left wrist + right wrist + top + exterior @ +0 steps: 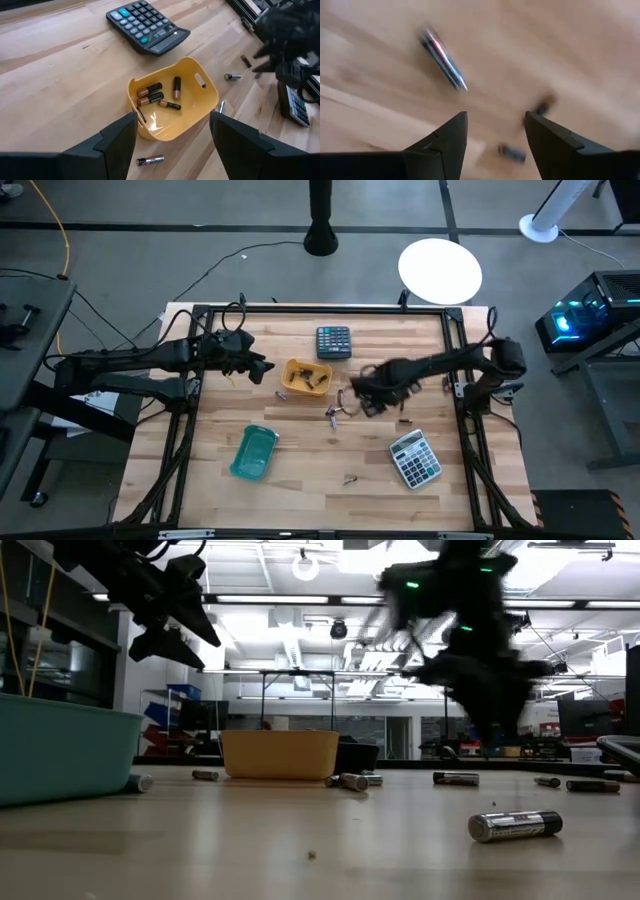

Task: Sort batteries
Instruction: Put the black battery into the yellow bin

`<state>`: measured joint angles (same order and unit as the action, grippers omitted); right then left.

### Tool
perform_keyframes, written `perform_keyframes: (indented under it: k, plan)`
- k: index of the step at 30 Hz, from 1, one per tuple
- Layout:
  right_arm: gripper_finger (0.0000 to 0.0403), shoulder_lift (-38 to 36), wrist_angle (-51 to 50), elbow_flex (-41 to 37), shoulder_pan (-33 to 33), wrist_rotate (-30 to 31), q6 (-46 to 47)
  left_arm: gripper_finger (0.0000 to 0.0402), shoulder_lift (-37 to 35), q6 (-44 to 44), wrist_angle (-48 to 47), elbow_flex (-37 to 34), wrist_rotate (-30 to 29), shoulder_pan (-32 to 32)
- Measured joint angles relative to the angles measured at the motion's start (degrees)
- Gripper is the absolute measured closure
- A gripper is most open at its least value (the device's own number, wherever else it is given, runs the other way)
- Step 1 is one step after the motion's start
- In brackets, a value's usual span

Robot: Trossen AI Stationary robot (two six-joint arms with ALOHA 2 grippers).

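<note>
Small cylindrical batteries lie scattered on the wooden table, one (333,415) near its middle, one (350,478) nearer the front, one (515,825) close to the low camera. Several more with copper ends (156,95) lie in the yellow bin (305,378). My left gripper (173,117) hovers open to the left of the bin, raised off the table (170,615). My right gripper (496,117) is open and blurred, over the table just right of the bin (360,395), above loose batteries (442,59) lying flat on the wood.
A teal bin (254,452) sits at the front left. A dark calculator (334,341) lies behind the yellow bin, a grey one (415,458) at the front right. More batteries (405,420) lie under the right arm. The black frame (185,430) borders the tabletop.
</note>
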<state>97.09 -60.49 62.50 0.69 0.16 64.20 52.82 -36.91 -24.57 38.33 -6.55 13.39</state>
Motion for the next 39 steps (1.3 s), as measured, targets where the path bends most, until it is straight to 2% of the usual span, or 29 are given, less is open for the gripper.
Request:
perform_keyframes:
  k: [5, 11, 16, 20, 22, 24, 26, 28, 34, 39]
  plan:
    - [0.0211, -8.1, 1.1, -9.2, 3.7, -0.5, 15.5, 0.0161, 0.0, -0.1, 0.0, 0.0, 0.4, 0.0]
    - [0.0211, -17.0, 9.3, -18.8, 5.1, 3.3, 29.3, 0.0161, 0.0, 0.0, 0.1, 0.0, 0.8, 0.1]
    - [0.0211, -17.4, 20.2, -26.1, 2.8, 5.0, 33.3, 0.0161, 0.0, 0.0, 0.5, 0.0, 0.8, 0.1]
    - [0.0215, -16.1, 24.6, -28.2, 1.0, 5.1, 33.2, 0.0161, 0.0, 0.0, 0.5, 0.0, 0.8, 0.1]
    - [0.0237, -15.4, 24.5, -28.1, 0.6, 5.2, 32.3, 0.0161, 0.0, 0.0, 0.5, 0.0, 0.9, 0.1]
    - [0.0283, -15.3, 24.1, -27.3, 0.3, 5.5, 31.2, 0.0161, 0.0, 0.1, 0.5, 0.0, 1.0, 0.1]
    - [0.035, -14.8, 25.4, -25.2, 0.0, 8.8, 28.8, 0.0161, 0.0, -0.1, 0.5, 0.0, 1.1, 0.1]
    - [0.0385, -15.0, 28.9, -21.8, -0.7, 12.4, 25.1, 0.0161, 0.0, -0.6, 0.5, 0.0, 1.1, 0.0]
    - [0.0386, -13.2, 37.5, -10.0, -3.5, 16.8, 12.4, 0.0161, 0.0, -1.0, 0.5, 0.0, 1.1, 0.0]
    - [0.0393, -6.3, 39.6, 0.1, -6.5, 13.0, 1.4, 0.0161, 0.0, -1.0, 0.5, 0.0, 1.1, 0.0]
